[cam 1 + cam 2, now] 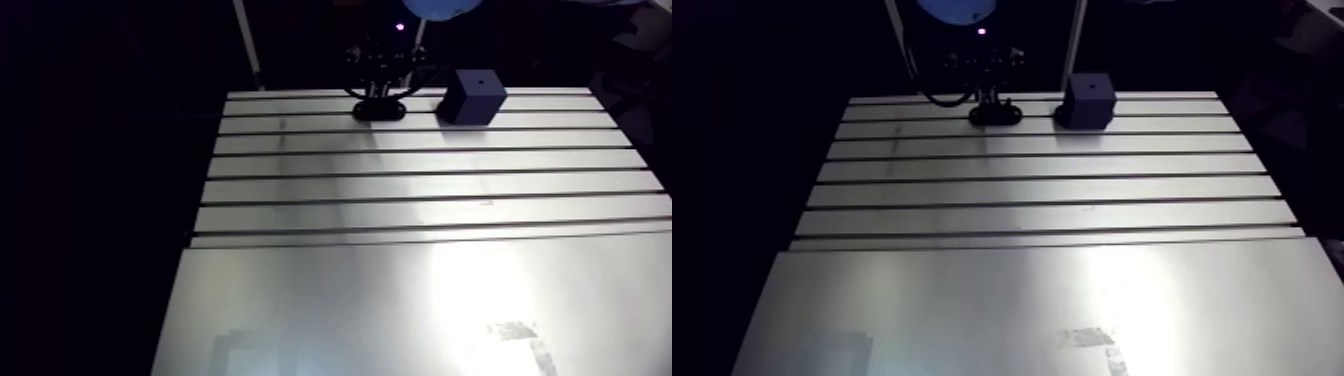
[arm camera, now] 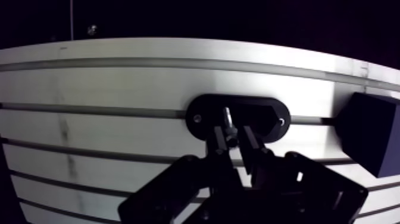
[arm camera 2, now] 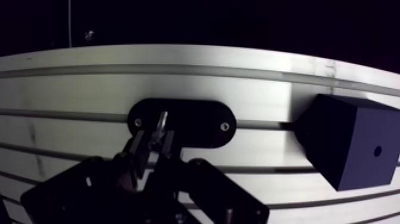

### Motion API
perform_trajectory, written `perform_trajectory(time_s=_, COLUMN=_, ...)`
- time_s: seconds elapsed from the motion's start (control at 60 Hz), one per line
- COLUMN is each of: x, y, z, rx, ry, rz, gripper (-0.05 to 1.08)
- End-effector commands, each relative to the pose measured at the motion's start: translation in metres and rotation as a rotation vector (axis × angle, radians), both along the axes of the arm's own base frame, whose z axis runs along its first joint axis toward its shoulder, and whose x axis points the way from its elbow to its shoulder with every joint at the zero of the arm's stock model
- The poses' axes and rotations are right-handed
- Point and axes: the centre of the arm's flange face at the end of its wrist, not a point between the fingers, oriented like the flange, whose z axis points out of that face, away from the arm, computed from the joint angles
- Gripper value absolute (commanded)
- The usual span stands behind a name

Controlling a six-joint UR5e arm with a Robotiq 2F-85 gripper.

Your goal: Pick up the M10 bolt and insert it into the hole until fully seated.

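Note:
At the table's far edge a black oval holder lies on the slotted aluminium table. The metal M10 bolt stands over the holder's middle, leaning a little. My gripper is shut on the bolt, with one finger on each side of its shank. A dark cube with a small hole in its upper face sits beside the holder, to the gripper's right. In the arm view the gripper hangs low over the holder, left of the cube.
Long slots run across the far half of the table. A smooth plate covers the near half, with a bright glare patch on it. The table's far edge lies just beyond the holder.

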Motion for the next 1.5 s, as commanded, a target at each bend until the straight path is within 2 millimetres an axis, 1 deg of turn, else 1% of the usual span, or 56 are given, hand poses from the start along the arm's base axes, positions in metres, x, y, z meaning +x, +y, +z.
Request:
perform_trajectory(time_s=0.017, x=-0.001, y=0.000, z=0.005, rx=0.003, ry=0.009, rz=0.000, gripper=0.86)
perform_trajectory(time_s=0.217, x=-0.003, y=0.002, z=0.012, rx=0.016, ry=0.020, rz=0.000, gripper=0.90)
perform_trajectory(time_s=0.317, x=-0.005, y=0.001, z=0.023, rx=0.023, ry=0.040, rz=0.000, gripper=0.92)
perform_trajectory(time_s=0.367, x=-0.005, y=0.001, z=0.024, rx=0.023, ry=0.042, rz=-0.001, gripper=0.92)
perform_trajectory(time_s=0.5, x=-0.006, y=0.001, z=0.037, rx=0.021, ry=0.055, rz=0.000, gripper=0.94)
perform_trajectory(time_s=0.533, x=-0.006, y=0.001, z=0.037, rx=0.021, ry=0.055, rz=0.000, gripper=0.94)
perform_trajectory(time_s=0.633, x=-0.006, y=-0.003, z=0.049, rx=0.016, ry=0.075, rz=0.007, gripper=0.99)
perform_trajectory(time_s=0.75, x=-0.007, y=-0.003, z=0.054, rx=0.016, ry=0.085, rz=0.007, gripper=1.03)
perform_trajectory(time_s=0.8, x=-0.010, y=-0.002, z=0.063, rx=0.020, ry=0.099, rz=0.005, gripper=1.07)
perform_trajectory(time_s=0.833, x=-0.010, y=-0.002, z=0.063, rx=0.020, ry=0.099, rz=0.005, gripper=1.07)
perform_trajectory(time_s=0.933, x=-0.013, y=-0.001, z=0.069, rx=0.023, ry=0.072, rz=0.005, gripper=1.08)
perform_trajectory(time_s=0.967, x=-0.015, y=0.000, z=0.076, rx=0.022, ry=0.046, rz=0.003, gripper=1.08)
perform_trajectory(time_s=1.117, x=-0.019, y=0.003, z=0.090, rx=0.021, ry=0.001, rz=-0.002, gripper=1.08)
perform_trajectory(time_s=1.133, x=-0.019, y=0.004, z=0.096, rx=0.020, ry=-0.006, rz=-0.004, gripper=1.08)
perform_trajectory(time_s=1.15, x=-0.019, y=0.004, z=0.096, rx=0.020, ry=-0.006, rz=-0.004, gripper=1.08)
perform_trajectory(time_s=1.183, x=-0.022, y=0.008, z=0.109, rx=0.020, ry=-0.021, rz=-0.009, gripper=1.08)
perform_trajectory(time_s=1.233, x=-0.022, y=0.010, z=0.113, rx=0.020, ry=-0.031, rz=-0.013, gripper=1.08)
perform_trajectory(time_s=1.283, x=-0.025, y=0.020, z=0.121, rx=0.021, ry=-0.048, rz=-0.027, gripper=1.08)
perform_trajectory(time_s=1.3, x=-0.025, y=0.020, z=0.121, rx=0.021, ry=-0.048, rz=-0.027, gripper=1.08)
perform_trajectory(time_s=1.317, x=-0.027, y=0.027, z=0.125, rx=0.021, ry=-0.051, rz=-0.036, gripper=1.08)
perform_trajectory(time_s=1.333, x=-0.027, y=0.027, z=0.125, rx=0.021, ry=-0.051, rz=-0.036, gripper=1.08)
perform_trajectory(time_s=1.35, x=-0.029, y=0.034, z=0.128, rx=0.021, ry=-0.059, rz=-0.047, gripper=1.08)
perform_trajectory(time_s=1.367, x=-0.029, y=0.034, z=0.128, rx=0.021, ry=-0.059, rz=-0.047, gripper=1.08)
perform_trajectory(time_s=1.383, x=-0.031, y=0.042, z=0.131, rx=0.020, ry=-0.065, rz=-0.058, gripper=1.08)
perform_trajectory(time_s=1.4, x=-0.031, y=0.042, z=0.131, rx=0.020, ry=-0.065, rz=-0.058, gripper=1.08)
perform_trajectory(time_s=1.433, x=-0.034, y=0.060, z=0.136, rx=0.018, ry=-0.080, rz=-0.083, gripper=1.08)
perform_trajectory(time_s=1.45, x=-0.034, y=0.060, z=0.136, rx=0.018, ry=-0.080, rz=-0.083, gripper=1.08)
perform_trajectory(time_s=1.467, x=-0.036, y=0.068, z=0.138, rx=0.014, ry=-0.085, rz=-0.095, gripper=1.08)
perform_trajectory(time_s=1.483, x=-0.036, y=0.068, z=0.138, rx=0.014, ry=-0.085, rz=-0.095, gripper=1.08)
perform_trajectory(time_s=1.5, x=-0.037, y=0.076, z=0.142, rx=0.013, ry=-0.089, rz=-0.106, gripper=1.08)
